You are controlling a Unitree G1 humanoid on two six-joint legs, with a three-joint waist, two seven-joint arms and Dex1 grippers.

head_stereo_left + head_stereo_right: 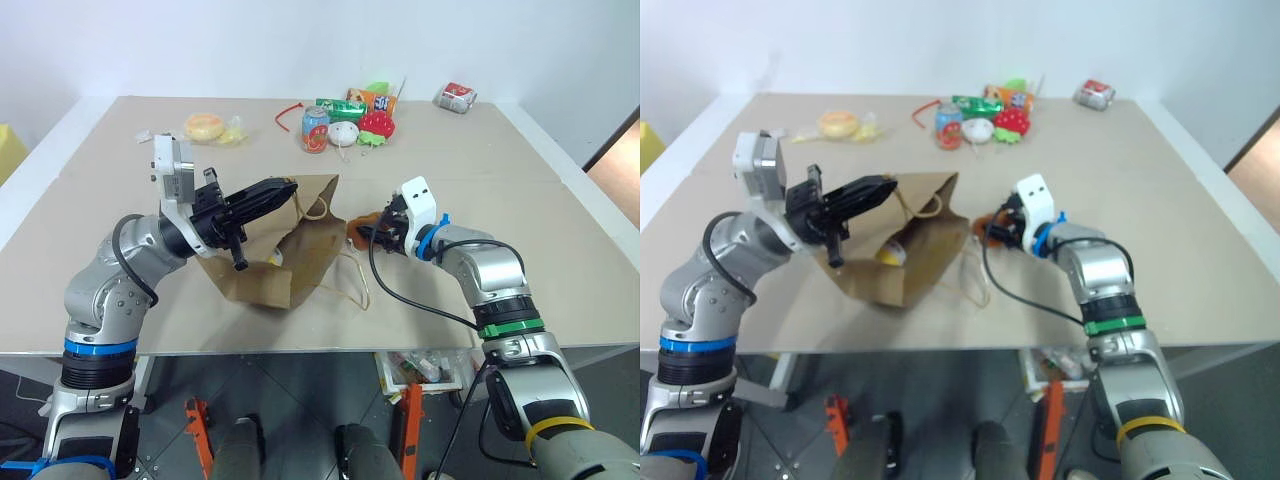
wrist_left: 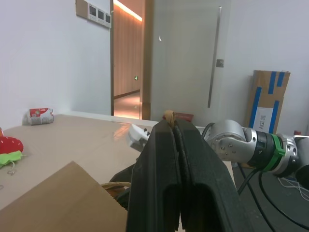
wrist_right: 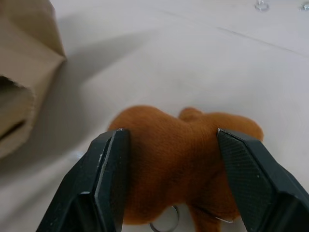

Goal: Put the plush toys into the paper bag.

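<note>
Right gripper (image 3: 169, 169) jaws apart, straddling brown toy (image 3: 178, 154); left gripper (image 2: 175, 126) pinched shut on bag (image 1: 290, 250) handle (image 2: 168, 115).

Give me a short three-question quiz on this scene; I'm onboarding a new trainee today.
1. True or false: the right claw straddles the brown plush toy, its black fingers on either side.
2. What does the left claw pinch? A) a bag handle B) the soda can C) the strawberry plush
3. What yellow thing shows inside the paper bag?

Key: 1 true. 2 A, a tan cord handle. 3 the yellow plush toy.
</note>
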